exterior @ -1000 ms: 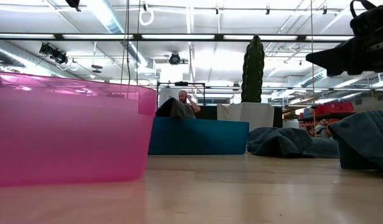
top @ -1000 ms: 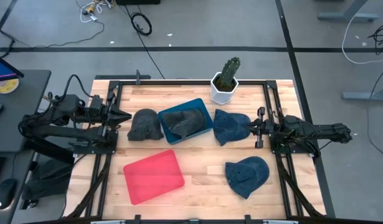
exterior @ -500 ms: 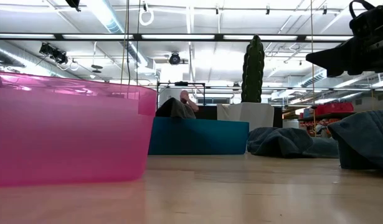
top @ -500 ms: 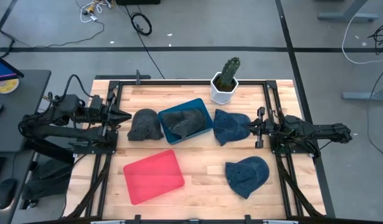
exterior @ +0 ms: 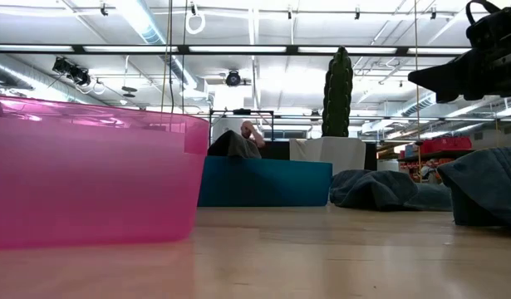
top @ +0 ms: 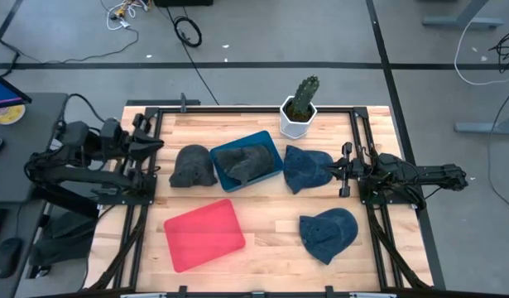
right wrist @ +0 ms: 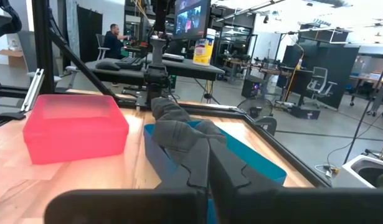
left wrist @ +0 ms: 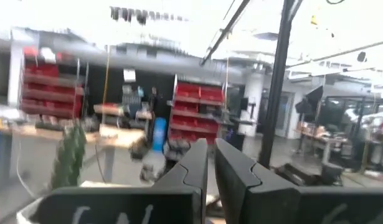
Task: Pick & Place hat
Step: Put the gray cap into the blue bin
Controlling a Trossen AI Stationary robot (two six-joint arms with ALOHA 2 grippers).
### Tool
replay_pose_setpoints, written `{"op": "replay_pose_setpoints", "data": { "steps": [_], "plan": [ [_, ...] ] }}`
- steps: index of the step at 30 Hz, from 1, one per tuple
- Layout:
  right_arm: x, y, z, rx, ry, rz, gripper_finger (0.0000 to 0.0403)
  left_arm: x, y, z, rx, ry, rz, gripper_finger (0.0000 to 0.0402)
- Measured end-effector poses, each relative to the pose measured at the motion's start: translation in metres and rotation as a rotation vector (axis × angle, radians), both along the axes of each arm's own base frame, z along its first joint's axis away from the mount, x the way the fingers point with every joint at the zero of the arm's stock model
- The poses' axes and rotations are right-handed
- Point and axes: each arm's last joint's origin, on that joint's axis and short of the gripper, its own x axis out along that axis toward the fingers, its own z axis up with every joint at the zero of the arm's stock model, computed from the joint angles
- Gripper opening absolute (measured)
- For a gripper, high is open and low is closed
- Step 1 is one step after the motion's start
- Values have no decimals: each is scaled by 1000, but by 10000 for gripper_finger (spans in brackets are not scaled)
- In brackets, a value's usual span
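Surveying, left to right: two arms at the table's [top: 262, 233] side edges, hats between them.
Left pincer [top: 157, 146]: raised at the left edge, just short of the black hat; fingers [left wrist: 190, 169] clenched, nearly touching, nothing between them; it looks out over the room, not down.
Black hat [top: 192, 165]: loose on the wood, just left of the blue bin, touching or nearly touching its wall. Long axis runs roughly toward and away from the cactus side; I cannot tell where the brim points.
Pink bin [top: 204, 233]: near front edge, nothing visible in it.
Blue bin [top: 271, 142]: mid-table, tilted; holds one dark grey hat [top: 242, 161], long axis along the bin's length.
Cactus [top: 301, 99]: white pot at the far edge.
Blue hat, upper [top: 305, 169]: just right of the blue bin, below the right pincer's tip.
Blue hat, lower [top: 328, 233]: front right, alone, well apart from both bins.
Right pincer [top: 335, 170]: raised at the right edge, fingers clenched, gripping nothing.
Progress: judged early. One hat is binned, three lie on the table, none is held.
Left to do: grasp, carry, release, for each loose hat.
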Motion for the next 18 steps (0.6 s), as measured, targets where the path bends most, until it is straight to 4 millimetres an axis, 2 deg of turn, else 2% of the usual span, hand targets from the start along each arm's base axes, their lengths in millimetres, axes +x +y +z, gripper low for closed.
{"op": "replay_pose_setpoints", "data": {
  "steps": [4,7,11,15,18],
  "plan": [
    [0,0,0,0,0,0,8,7,0,0,93,7,14,30],
    [0,0,0,0,-1,0,8,25,-2,-4,163,68,-31,30],
    [0,0,0,0,-1,0,8,49,-1,-2,238,152,20,30],
    [0,0,0,0,-1,0,8,66,1,1,341,340,101,30],
    [0,0,0,0,-1,0,8,76,6,-2,419,570,241,30]
  ]
}}
